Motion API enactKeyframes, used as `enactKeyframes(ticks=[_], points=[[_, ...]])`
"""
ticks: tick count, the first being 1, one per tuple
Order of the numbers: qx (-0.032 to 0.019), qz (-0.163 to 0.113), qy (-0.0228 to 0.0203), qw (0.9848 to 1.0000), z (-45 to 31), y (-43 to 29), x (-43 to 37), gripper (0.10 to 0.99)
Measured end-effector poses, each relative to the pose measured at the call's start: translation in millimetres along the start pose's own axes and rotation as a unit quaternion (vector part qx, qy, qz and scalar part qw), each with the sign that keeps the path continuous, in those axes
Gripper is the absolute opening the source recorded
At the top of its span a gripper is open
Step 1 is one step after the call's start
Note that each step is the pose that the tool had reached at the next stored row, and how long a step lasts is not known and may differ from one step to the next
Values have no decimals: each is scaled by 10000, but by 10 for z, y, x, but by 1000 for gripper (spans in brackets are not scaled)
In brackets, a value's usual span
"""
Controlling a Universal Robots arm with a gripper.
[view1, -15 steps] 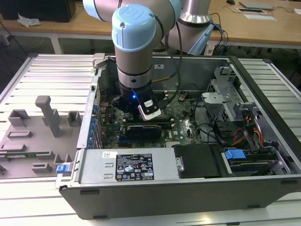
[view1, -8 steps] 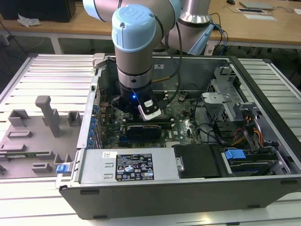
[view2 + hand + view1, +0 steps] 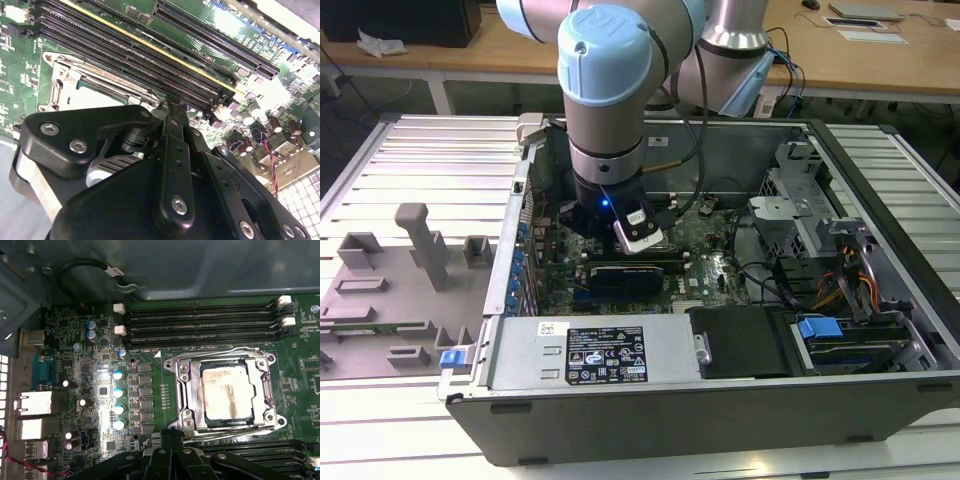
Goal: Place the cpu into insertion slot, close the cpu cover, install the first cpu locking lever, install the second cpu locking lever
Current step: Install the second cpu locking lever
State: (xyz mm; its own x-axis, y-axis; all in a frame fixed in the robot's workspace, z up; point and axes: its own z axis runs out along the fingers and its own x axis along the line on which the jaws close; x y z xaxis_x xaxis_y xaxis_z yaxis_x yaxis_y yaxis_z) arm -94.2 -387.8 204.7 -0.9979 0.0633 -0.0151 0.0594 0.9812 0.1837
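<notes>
the robot arm [image 3: 605, 100] reaches down into an open computer case [image 3: 720, 400], its wrist low over the green motherboard [image 3: 150, 365]. in the first wrist view the cpu [image 3: 223, 392] lies flat, silver-grey face up, seated in the insertion slot [image 3: 196, 400]. the cpu cover [image 3: 265, 390], a silver metal frame, lies down around the chip, its cut-out leaving the chip face bare. thin wire locking levers [image 3: 220, 427] run along the edges of the frame; whether they are hooked home cannot be told.

the gripper [image 3: 167, 112] hangs just above the board, beside the socket, near its edge that faces the long black memory slots [image 3: 150, 55]. its black fingers [image 3: 172, 165] stand drawn together at the tips with nothing seen between them. in the second wrist view a corner of the socket and chip [image 3: 95, 97] peeks out behind the gripper's black linkage.

in the exterior view a grey fixture tray [image 3: 390, 290] lies just beside the case on the exterior view's left.
</notes>
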Motion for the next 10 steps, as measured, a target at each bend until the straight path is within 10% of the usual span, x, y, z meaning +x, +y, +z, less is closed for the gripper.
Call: enactKeyframes(ticks=[10], points=[[0,-4,1,10000,-20,7,-45,106]])
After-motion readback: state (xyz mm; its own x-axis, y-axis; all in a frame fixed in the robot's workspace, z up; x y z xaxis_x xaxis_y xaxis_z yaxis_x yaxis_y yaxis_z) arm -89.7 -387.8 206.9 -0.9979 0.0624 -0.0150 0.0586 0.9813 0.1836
